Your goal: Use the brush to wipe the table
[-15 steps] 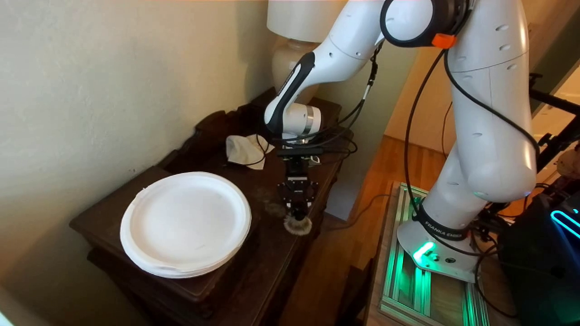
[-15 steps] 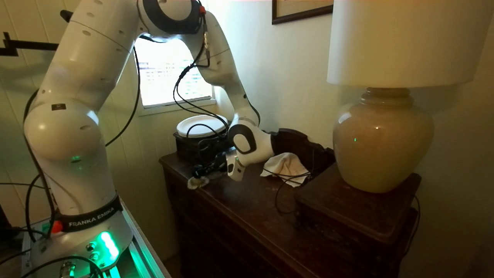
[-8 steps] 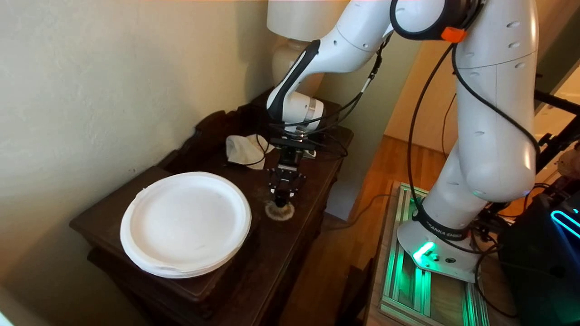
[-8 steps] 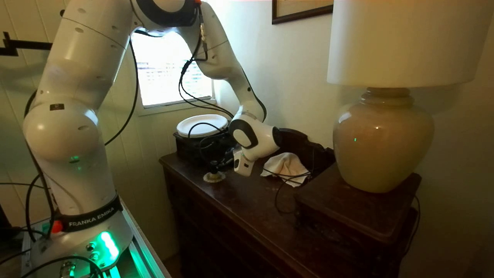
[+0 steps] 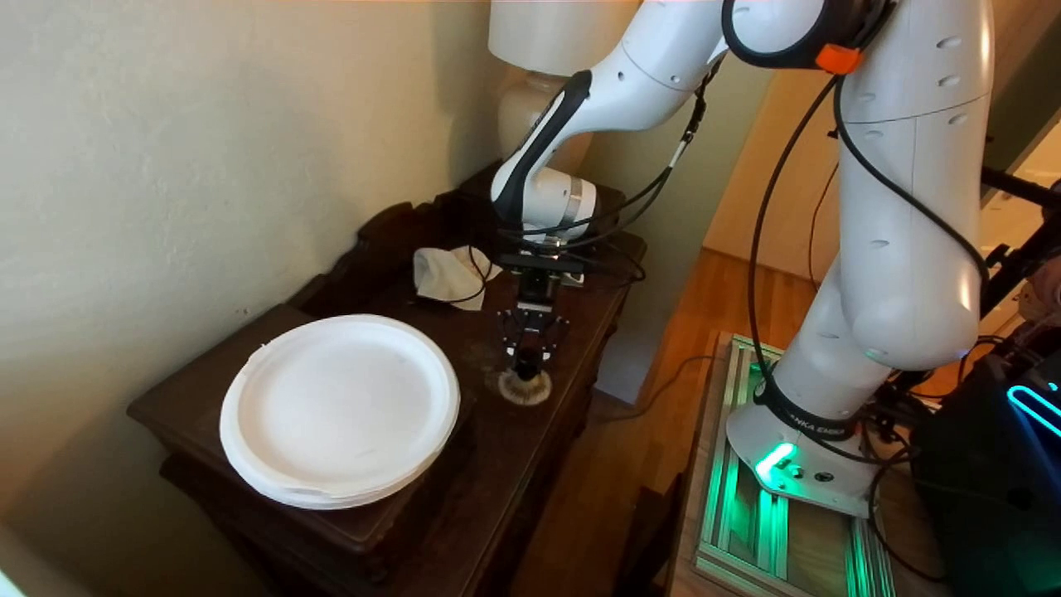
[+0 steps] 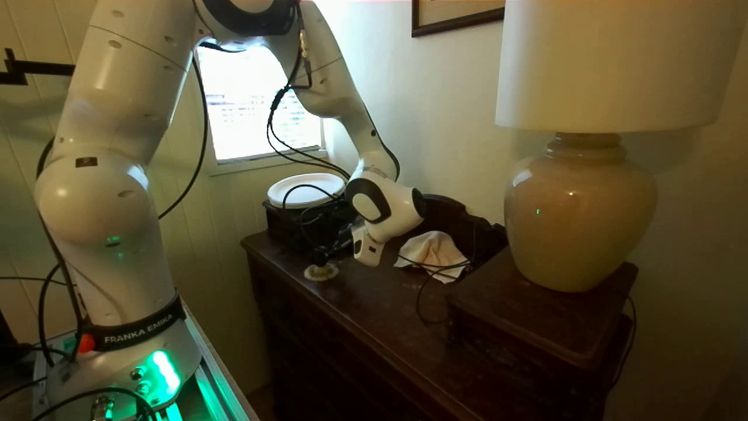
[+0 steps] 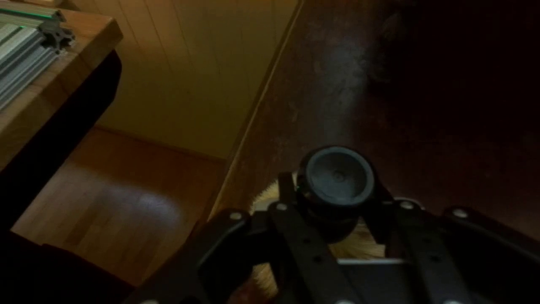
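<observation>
A round brush with a short black handle and pale tan bristles stands near the front edge of the dark wooden table (image 5: 464,514). Its bristles (image 5: 525,388) are splayed against the table top, and they also show in an exterior view (image 6: 321,272). My gripper (image 5: 528,358) is shut on the black handle, with the arm reaching in low and slanted. In the wrist view the gripper (image 7: 333,198) has a finger on each side of the handle (image 7: 338,177). The handle's round end faces the camera, and the fingers hide part of the bristles. A pale smudge (image 5: 489,365) shows beside the brush.
A stack of white plates (image 5: 340,406) sits on a raised block at one end of the table. A crumpled cloth (image 6: 432,254) lies near the back. A large lamp (image 6: 578,216) stands at the opposite end. Loose black cables (image 6: 426,275) hang near the cloth.
The brush has moved inward from the table's front edge, then slightly back toward it in the last half second. It was tilted at the edge; now its bristles spread on the top.
</observation>
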Robot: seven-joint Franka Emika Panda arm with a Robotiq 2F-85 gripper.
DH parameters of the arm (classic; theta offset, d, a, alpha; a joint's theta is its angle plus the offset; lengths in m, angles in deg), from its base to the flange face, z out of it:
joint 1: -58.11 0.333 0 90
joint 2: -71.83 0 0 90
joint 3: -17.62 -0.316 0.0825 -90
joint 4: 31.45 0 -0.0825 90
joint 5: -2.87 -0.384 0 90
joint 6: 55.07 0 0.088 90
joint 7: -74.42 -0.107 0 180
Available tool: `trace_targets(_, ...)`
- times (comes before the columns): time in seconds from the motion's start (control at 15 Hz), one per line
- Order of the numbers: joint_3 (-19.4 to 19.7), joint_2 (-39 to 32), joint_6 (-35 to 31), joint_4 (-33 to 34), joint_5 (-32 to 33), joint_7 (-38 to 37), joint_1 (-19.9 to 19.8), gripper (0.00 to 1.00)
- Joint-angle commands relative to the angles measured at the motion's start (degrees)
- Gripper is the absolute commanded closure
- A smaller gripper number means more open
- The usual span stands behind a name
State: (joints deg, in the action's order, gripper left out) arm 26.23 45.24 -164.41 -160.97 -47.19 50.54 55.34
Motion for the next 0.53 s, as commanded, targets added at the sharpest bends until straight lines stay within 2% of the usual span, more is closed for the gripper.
trace_targets(0.0, 1.54, 0.36, 1.84, -2.35, 7.44, -3.07, 0.11, 0.84)
trace_targets(0.27, 3.24, 0.57, 2.88, -3.41, 12.13, -5.72, -0.27, 0.84)
trace_targets(0.47, 4.46, 0.47, 0.3, -4.12, 11.04, -7.63, -0.8, 0.84)
